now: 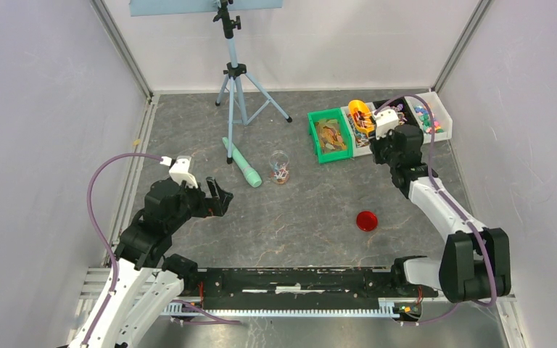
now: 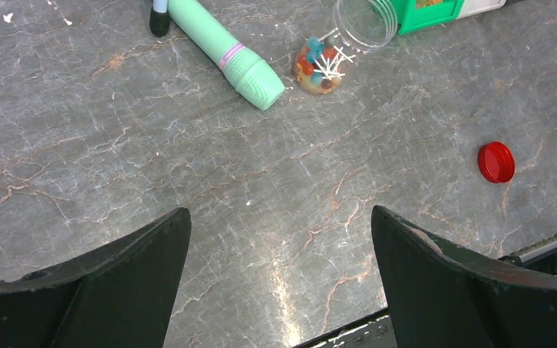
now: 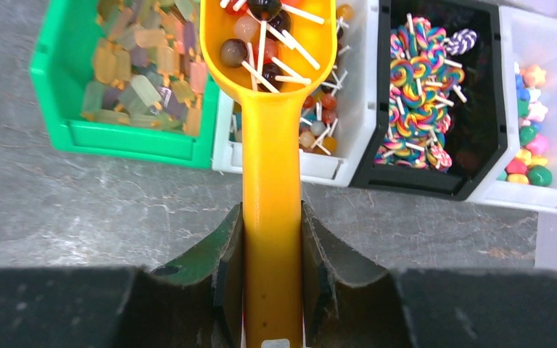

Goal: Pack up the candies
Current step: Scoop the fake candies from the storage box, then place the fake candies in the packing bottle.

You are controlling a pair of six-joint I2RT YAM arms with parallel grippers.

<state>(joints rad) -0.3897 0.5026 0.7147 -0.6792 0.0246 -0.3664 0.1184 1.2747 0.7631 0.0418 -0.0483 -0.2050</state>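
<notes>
Clamping the orange scoop (image 3: 272, 145), my right end effector (image 3: 272, 225) holds candies (image 3: 261, 43) above the white bin (image 3: 348, 163) ahead; my left end effector (image 2: 279, 217) gapes empty.

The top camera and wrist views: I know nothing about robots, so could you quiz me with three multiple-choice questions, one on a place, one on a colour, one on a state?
1. Where is the red lid?
A) on the bare table, apart from the jar
B) screwed onto the jar
C) inside the green box

2. What colour is the bin holding the swirl lollipops?
A) green
B) black
C) red

3. What is the right gripper doing?
A) hanging open and empty
B) shut on the handle of the scoop
C) pressing on the lid

Answers: 1 A, the lid lies alone on the grey surface. 2 B, black walls surround the rainbow swirls. 3 B, both fingers clamp the orange handle.
</notes>
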